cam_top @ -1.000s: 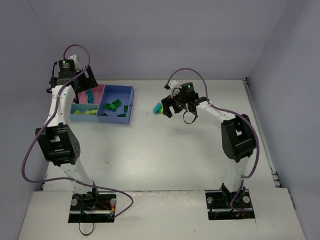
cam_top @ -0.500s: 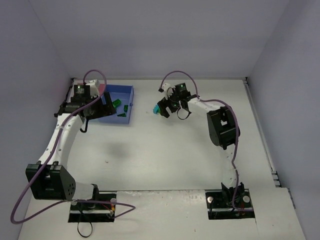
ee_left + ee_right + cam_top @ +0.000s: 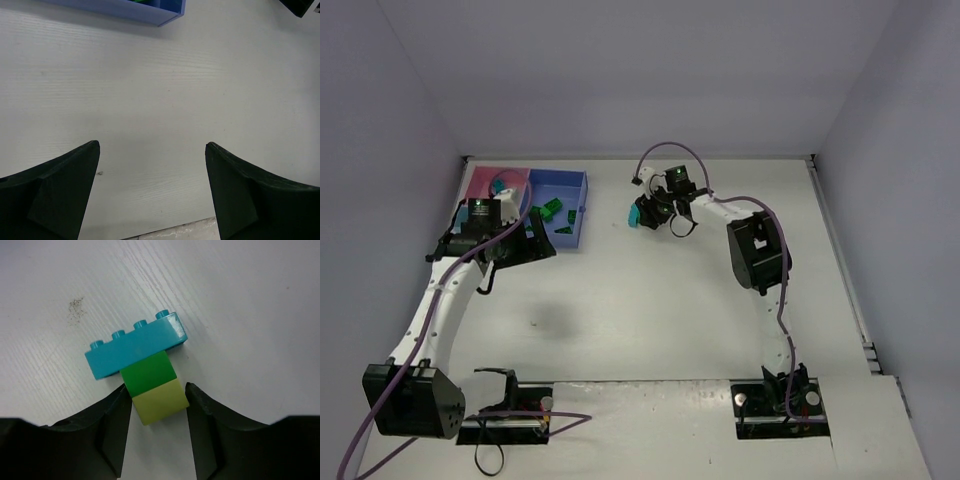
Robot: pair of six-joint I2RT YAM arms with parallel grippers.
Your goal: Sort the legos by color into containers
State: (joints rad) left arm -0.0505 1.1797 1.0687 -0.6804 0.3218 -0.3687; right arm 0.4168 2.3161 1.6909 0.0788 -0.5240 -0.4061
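The left end effector hung wide open and empty over bare table, close to the near corner of the medium-blue tray; I judged it was parked there to keep out of the other arm's way while staying within reach of the containers

Farther out, the right end effector had its jaws drawn in against both sides of a three-brick stack of legos well apart from the trays: a yellow-green brick nearest the wrist, a dark green brick joined to it, and a long teal brick crosswise at the far end. The grip sat on the two narrow bricks, probably because they fit between the jaws where the teal one would not (whether the stack was resting on the table or just off it, I could not tell)

Farthest away, dark green legos lay in the medium-blue tray, with the pink tray to its left, partly behind the left arm. Since the stack mixed three colours, it probably needed pulling apart before any piece could be sorted
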